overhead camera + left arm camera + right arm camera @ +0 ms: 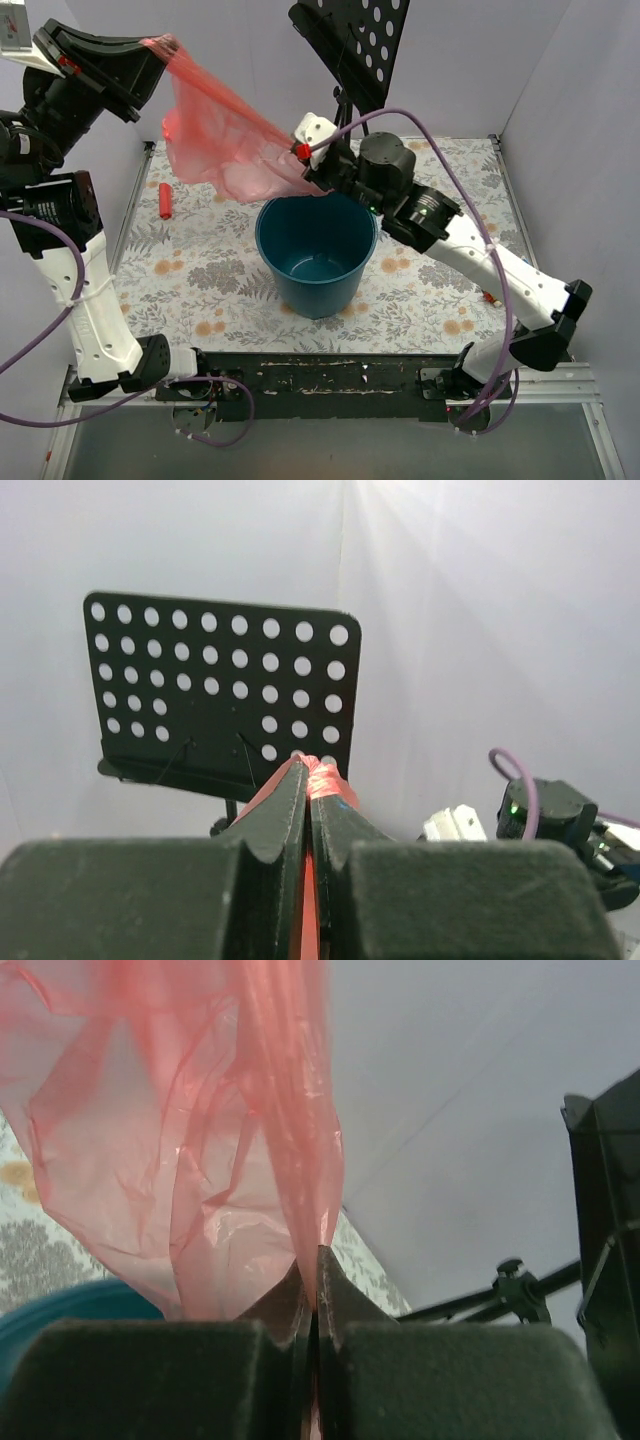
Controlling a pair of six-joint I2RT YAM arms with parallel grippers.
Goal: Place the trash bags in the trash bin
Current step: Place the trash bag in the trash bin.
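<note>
Our left gripper [149, 44] sits up high, fingers squeezed tight on one corner of the trash bag [215, 140]. We count just one bag: thin, crinkly, see-through red film, stretched in the air between both grippers and sagging over the far-left rim of the bin [318, 290]. One small red cylinder [165, 201] lies on the table below it. There's one teal bin, standing upright. Our right gripper [303, 151] is clamped on the bag's other corner.
</note>
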